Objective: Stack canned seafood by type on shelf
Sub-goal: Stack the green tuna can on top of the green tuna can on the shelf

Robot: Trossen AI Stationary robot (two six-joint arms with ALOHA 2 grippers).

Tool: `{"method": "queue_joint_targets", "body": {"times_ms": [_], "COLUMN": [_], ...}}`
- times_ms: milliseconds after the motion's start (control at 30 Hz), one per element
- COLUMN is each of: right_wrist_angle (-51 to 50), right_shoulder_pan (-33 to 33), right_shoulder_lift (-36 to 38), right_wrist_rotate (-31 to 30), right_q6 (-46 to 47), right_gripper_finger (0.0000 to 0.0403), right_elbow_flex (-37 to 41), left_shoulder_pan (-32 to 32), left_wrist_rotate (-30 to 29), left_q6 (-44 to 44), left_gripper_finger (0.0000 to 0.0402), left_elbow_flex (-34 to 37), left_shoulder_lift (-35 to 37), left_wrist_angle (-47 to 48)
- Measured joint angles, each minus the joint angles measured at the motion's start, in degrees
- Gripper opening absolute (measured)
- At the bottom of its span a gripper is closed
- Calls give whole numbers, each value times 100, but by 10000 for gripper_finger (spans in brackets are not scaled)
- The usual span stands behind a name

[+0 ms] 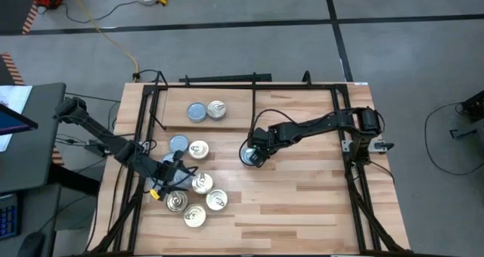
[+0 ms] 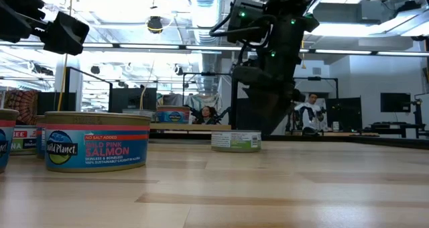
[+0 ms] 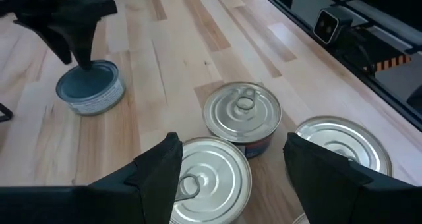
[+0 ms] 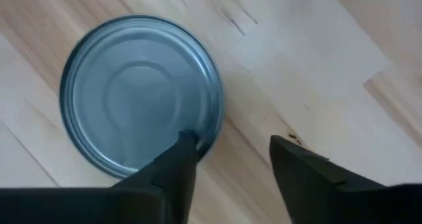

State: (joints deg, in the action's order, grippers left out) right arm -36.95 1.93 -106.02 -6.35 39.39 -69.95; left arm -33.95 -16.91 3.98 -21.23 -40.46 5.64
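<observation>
A bluish-grey-topped tin (image 4: 138, 95) stands on its base alone at the table's middle (image 1: 247, 158). My right gripper (image 4: 234, 141) points steeply down over its edge and is open: one finger is above the top, the other past the rim. My left gripper (image 3: 233, 145) hovers open over a cluster of shiny pull-tab tins (image 1: 198, 190) at the table's left and touches none. In that cluster stand more bluish tins (image 1: 178, 143). On the wooden shelf (image 1: 234, 98) at the far side stand a bluish tin (image 1: 197, 112) and a shiny tin (image 1: 216, 109) side by side. My right gripper comes from above. One fingertip (image 4: 186, 143) is at the top of the lone bluish tin just inside its rim (image 4: 212, 128), and the other (image 4: 283, 148) is over bare table outside it. I cannot tell whether the finger touches the tin.
Black frame rails (image 1: 355, 174) run along the table's left and right sides and along the far edge. A salmon tin (image 2: 97, 141) stands close to the low camera. There is bare tabletop (image 1: 302, 204) toward the near right. People sit in the room beyond (image 2: 310, 110).
</observation>
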Motion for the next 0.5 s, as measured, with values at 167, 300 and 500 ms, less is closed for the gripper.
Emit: {"method": "queue_joint_targets", "body": {"times_ms": [167, 300, 500], "right_wrist_angle": [-2, -11, -66], "right_shoulder_pan": [-9, -9, -9], "right_shoulder_lift": [-2, -4, -7], "right_wrist_rotate": [2, 2, 4], "right_q6": [58, 96, 363], "right_gripper_finger": [146, 107, 71], "right_elbow_flex": [-4, -4, -4], "left_shoulder_pan": [0, 0, 0], "left_wrist_rotate": [2, 2, 1], "left_q6": [95, 151, 188], "left_gripper_finger": [254, 254, 254], "left_elbow_flex": [0, 0, 0], "left_shoulder_lift": [338, 597, 790], "left_wrist_angle": [232, 363, 408]}}
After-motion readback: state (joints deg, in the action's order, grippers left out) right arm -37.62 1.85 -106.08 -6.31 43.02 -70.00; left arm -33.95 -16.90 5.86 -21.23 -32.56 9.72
